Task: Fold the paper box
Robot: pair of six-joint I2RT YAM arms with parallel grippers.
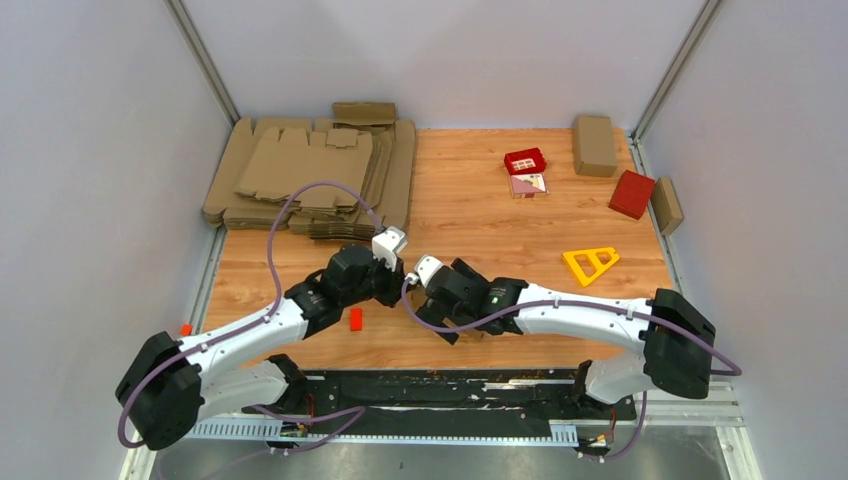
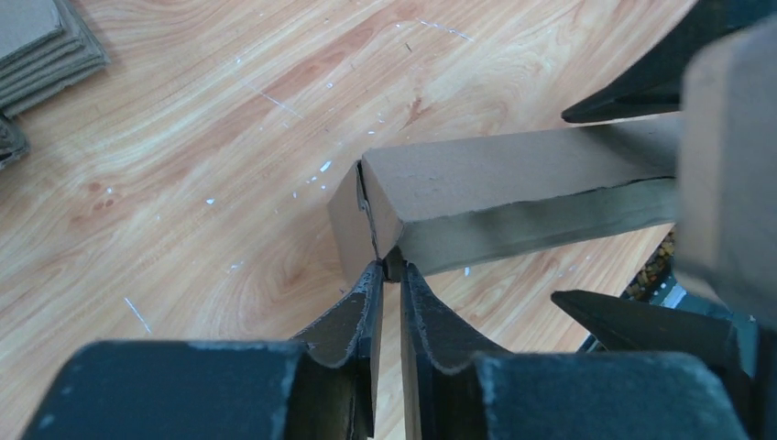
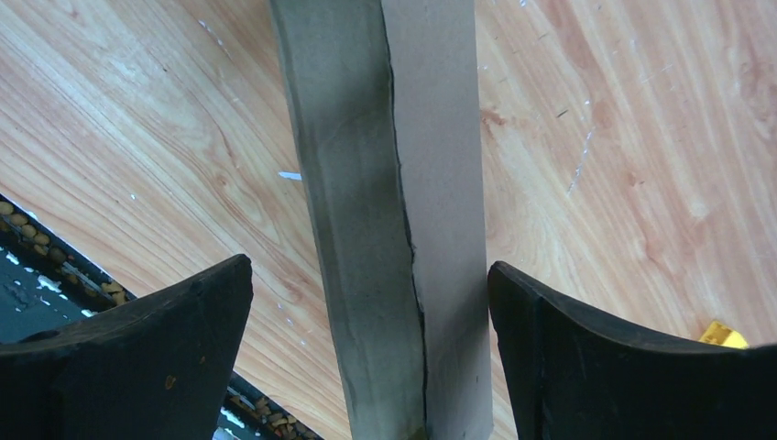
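Observation:
The paper box (image 2: 513,179) is a small oblong brown carton held just above the wooden table. In the left wrist view my left gripper (image 2: 391,266) is shut on the lower corner edge of the box's near end. My right gripper's black fingers (image 2: 641,87) stand on either side of the box's far part. In the right wrist view the box (image 3: 403,211) runs between the jaws of my right gripper (image 3: 369,275), which is open. One finger touches the box's side and the other stands apart. In the top view both grippers, left (image 1: 392,283) and right (image 1: 432,290), meet at mid-table and hide the box.
A stack of flat cardboard sheets (image 1: 310,175) lies at the back left. Folded brown boxes (image 1: 594,145) (image 1: 666,205), red boxes (image 1: 525,160) (image 1: 632,193) and a yellow triangular frame (image 1: 590,262) are at the right. A small red piece (image 1: 356,319) lies by the left arm.

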